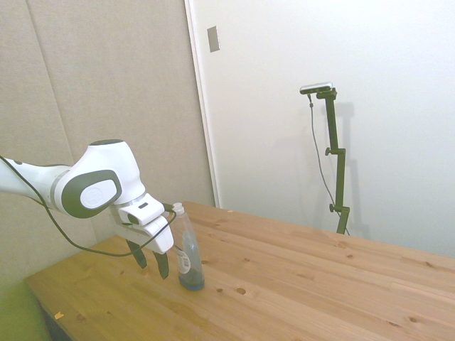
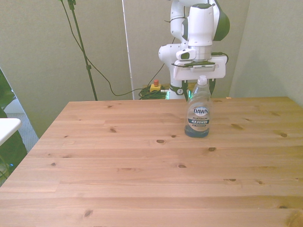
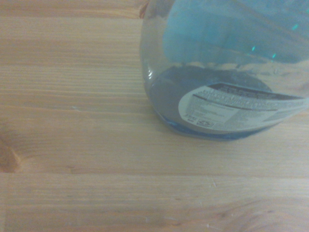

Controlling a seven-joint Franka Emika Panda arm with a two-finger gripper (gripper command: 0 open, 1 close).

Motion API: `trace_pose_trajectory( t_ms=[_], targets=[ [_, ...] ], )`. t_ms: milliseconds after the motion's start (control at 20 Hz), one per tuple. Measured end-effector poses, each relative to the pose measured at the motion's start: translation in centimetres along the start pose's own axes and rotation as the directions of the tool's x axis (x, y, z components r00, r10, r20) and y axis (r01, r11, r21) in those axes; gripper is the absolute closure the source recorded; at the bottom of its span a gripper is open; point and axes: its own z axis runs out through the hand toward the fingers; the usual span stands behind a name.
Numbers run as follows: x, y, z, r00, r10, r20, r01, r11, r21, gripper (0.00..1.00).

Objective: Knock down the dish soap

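Observation:
The dish soap (image 1: 189, 256) stands upright on the wooden table (image 1: 298, 284), a slim clear bottle with a white cap and blue liquid at its base. In the front view the dish soap (image 2: 198, 116) shows its label, right in front of the arm. My gripper (image 1: 151, 261) hangs low just beside the bottle, on the arm's side of it, fingers apart and holding nothing. The nearer dark finger is close to the bottle's side; I cannot tell whether it touches. The wrist view shows the bottle's base (image 3: 217, 96) and back label from close by.
The table (image 2: 142, 179) stretches wide toward the camera in the front view. A yellow box with a red button (image 2: 155, 86) and cables lie behind the far edge. A white object (image 2: 7, 127) pokes in at the front view's left.

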Motion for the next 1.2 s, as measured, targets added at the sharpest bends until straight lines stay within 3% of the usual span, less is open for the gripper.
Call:
trace_pose_trajectory(
  t_ms=[200,250,600,1200],
  targets=[
    [-0.1,-0.3,-0.2,1.0,0.009,-0.005,-0.009,1.0,0.002,0.0],
    [-0.2,-0.7,-0.4,1.0,0.02,-0.009,-0.02,1.0,0.007,1.0],
    [-1.8,-3.6,-2.9,0.99,0.129,-0.055,-0.126,0.991,0.05,1.0],
    [-0.7,-2.5,-4.8,0.971,0.177,-0.163,-0.174,0.984,0.032,1.0]
  ],
)
